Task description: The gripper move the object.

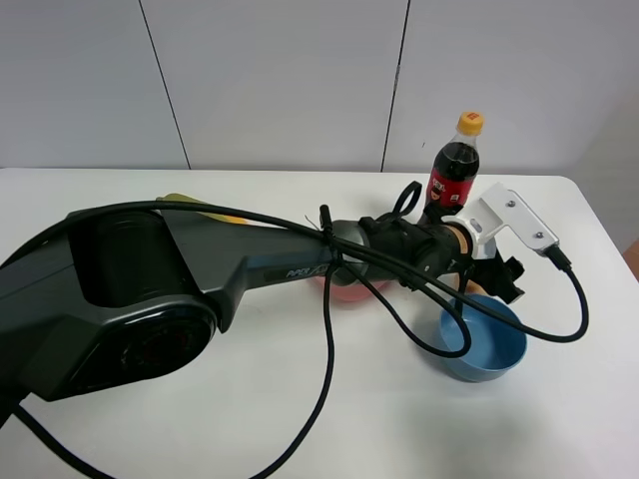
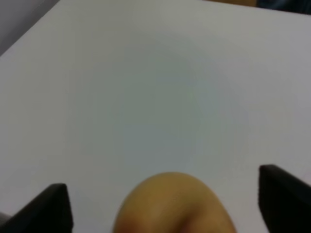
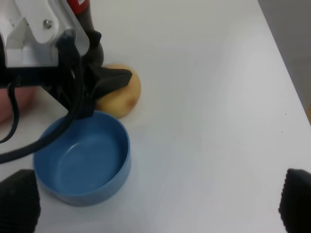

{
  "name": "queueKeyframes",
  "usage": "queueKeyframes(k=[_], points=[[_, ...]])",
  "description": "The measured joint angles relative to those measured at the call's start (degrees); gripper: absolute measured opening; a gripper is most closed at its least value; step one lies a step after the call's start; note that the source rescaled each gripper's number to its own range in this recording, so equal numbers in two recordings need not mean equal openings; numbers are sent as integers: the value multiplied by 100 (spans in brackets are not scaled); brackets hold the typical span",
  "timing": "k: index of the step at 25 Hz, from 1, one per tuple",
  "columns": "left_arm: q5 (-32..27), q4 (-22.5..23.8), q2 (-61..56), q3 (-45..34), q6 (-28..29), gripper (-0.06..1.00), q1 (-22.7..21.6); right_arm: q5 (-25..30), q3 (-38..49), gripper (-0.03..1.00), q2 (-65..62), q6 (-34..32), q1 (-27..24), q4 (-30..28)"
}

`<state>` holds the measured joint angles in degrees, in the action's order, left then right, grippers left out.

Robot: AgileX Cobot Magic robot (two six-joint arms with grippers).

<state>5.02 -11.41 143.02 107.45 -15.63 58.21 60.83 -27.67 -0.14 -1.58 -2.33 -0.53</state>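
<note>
The tan potato-like object (image 3: 127,96) lies on the white table next to the far rim of the blue bowl (image 3: 82,160). My left gripper (image 1: 502,277) reaches across from the left and stands over the object, with a black finger (image 3: 112,79) on either side. In the left wrist view the object (image 2: 175,206) sits between the two fingertips (image 2: 48,208) with a gap on each side, so the gripper is open. In the exterior high view only a sliver of the object (image 1: 479,288) shows. My right gripper (image 3: 155,204) is open and empty above the table.
A cola bottle (image 1: 454,170) stands just behind my left gripper. A pink bowl (image 1: 349,290) lies under the left arm. Something yellow (image 1: 200,207) shows behind the arm at the left. The table's right edge (image 3: 286,73) is near.
</note>
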Motion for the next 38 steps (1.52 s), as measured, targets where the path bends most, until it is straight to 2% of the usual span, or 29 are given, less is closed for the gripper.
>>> queueKeyframes(k=[3, 9, 14, 17, 21, 27, 29, 31, 38], points=[[0, 0, 0, 0, 246, 86, 0, 0, 0, 100, 0, 0, 0, 0], [-6, 0, 0, 0, 490, 87, 0, 0, 0, 100, 0, 0, 0, 0], [-502, -24, -242, 0, 1014, 87, 0, 0, 0, 100, 0, 0, 0, 0], [-932, -206, -562, 0, 1114, 87, 0, 0, 0, 100, 0, 0, 0, 0], [-1922, -480, -1191, 0, 1168, 87, 0, 0, 0, 100, 0, 0, 0, 0], [-4252, -493, -2061, 6, 1321, 87, -156, 0, 0, 100, 0, 0, 0, 0], [-4714, -338, -2286, 6, 1329, 87, -292, 0, 0, 100, 0, 0, 0, 0], [-4935, -153, -2464, 6, 1336, 87, -544, 0, 0, 100, 0, 0, 0, 0], [-4908, 293, -3016, -587, 1115, 87, -1998, 0, 0, 100, 0, 0, 0, 0]])
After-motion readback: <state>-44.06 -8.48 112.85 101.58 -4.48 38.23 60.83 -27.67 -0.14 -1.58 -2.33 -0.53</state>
